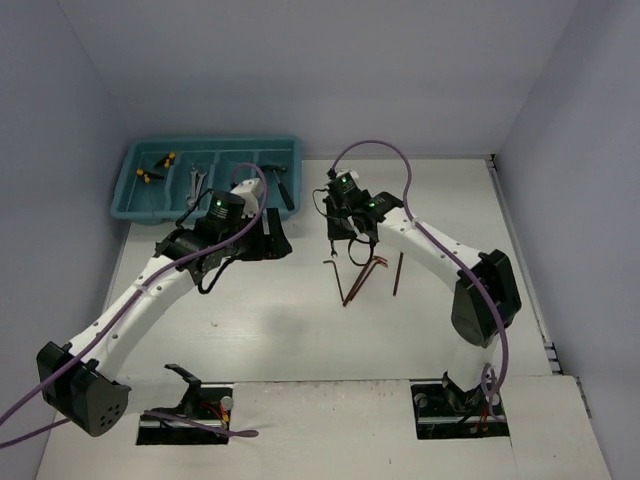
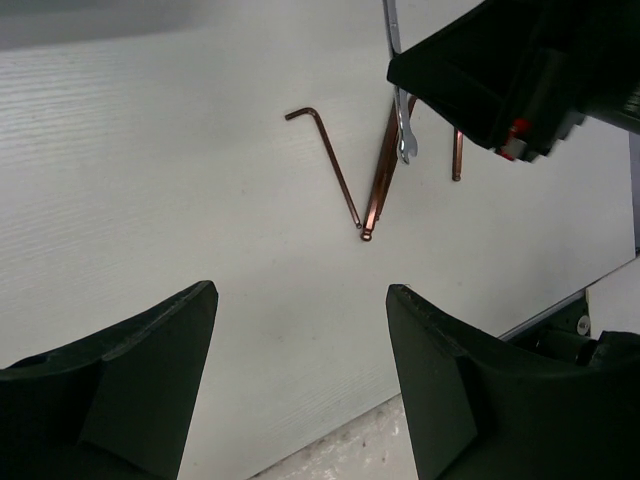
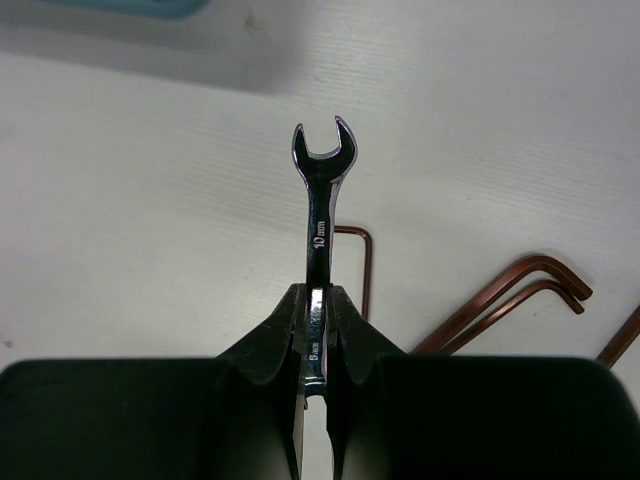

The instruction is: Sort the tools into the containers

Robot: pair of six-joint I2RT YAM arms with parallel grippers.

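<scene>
Right end effector (image 3: 316,300) clamps the silver wrench (image 3: 320,200) near the red keys (image 2: 336,165); left end effector (image 2: 300,345) stands wide, empty. The off-centre grip may let the wrench pivot loose before the tray (image 1: 150,213) at 10 o'clock.

Robot lab test cell: white table (image 1: 300,330), plain grey walls (image 1: 300,70), left arm (image 1: 150,290), right arm (image 1: 440,250) bolted on.

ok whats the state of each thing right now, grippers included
left gripper, open, empty
right gripper, shut on wrench
wrench, clamped mid-shaft, open end pointing out
red hex keys, lying flat, ungripped
tray, partly filled
</scene>
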